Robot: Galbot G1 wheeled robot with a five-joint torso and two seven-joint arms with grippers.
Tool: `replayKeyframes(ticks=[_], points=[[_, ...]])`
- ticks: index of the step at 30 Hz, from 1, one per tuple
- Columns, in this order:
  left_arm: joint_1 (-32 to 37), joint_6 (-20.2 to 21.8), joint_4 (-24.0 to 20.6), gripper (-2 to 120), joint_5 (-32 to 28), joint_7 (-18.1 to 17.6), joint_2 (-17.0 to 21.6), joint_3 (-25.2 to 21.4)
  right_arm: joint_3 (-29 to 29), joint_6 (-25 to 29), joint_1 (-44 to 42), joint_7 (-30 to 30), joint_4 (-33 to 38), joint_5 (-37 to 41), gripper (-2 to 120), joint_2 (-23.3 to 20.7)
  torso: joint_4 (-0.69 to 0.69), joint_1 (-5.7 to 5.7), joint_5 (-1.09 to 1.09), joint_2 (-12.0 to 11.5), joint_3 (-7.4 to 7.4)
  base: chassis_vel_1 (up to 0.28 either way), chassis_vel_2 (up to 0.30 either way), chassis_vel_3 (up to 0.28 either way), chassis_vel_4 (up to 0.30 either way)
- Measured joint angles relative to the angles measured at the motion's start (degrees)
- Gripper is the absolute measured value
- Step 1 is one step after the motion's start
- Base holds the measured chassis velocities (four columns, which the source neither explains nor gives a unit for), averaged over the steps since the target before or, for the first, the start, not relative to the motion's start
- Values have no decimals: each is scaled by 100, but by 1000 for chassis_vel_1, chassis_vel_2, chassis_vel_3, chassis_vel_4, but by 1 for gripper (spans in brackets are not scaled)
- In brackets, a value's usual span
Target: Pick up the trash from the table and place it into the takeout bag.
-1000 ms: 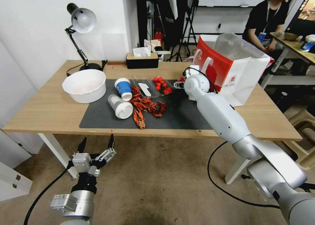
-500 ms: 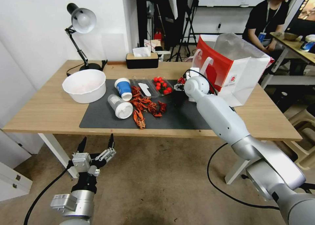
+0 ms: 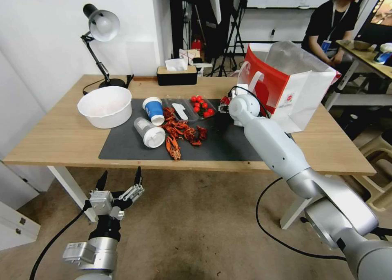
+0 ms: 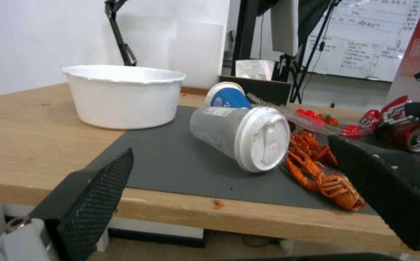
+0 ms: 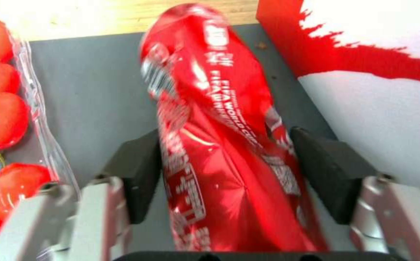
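Note:
My right gripper is closing on the dented red drink can, at the mat's far right edge just in front of the takeout bag. The can and that gripper are partly hidden behind the wrist. A white paper bowl stands on the table at the left. Beside it, a blue-and-white cup and a clear lidded cup lie tipped on the dark mat. My left gripper hangs open in front of the table's front edge, facing the lidded cup.
Red crayfish shells are scattered mid-mat, and a clear tray of tomatoes sits behind them. A desk lamp and a tissue box stand at the back edge. Bare wood lies right of the mat.
My right arm has lowered slightly and its gripper is closing on the can. The left arm has not moved.

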Motion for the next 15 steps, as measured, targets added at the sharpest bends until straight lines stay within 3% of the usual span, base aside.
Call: replayKeyframes(ticks=[8,15], points=[[-11,10,2,100,11,0,-4,12,17,2,-31,61,90,36,31,-36,0,0,0,0,0,0,0,0,0],[-15,11,4,100,15,-1,-4,11,15,2,-73,158,376,90,19,-100,0,0,0,0,0,0,0,0,0]])
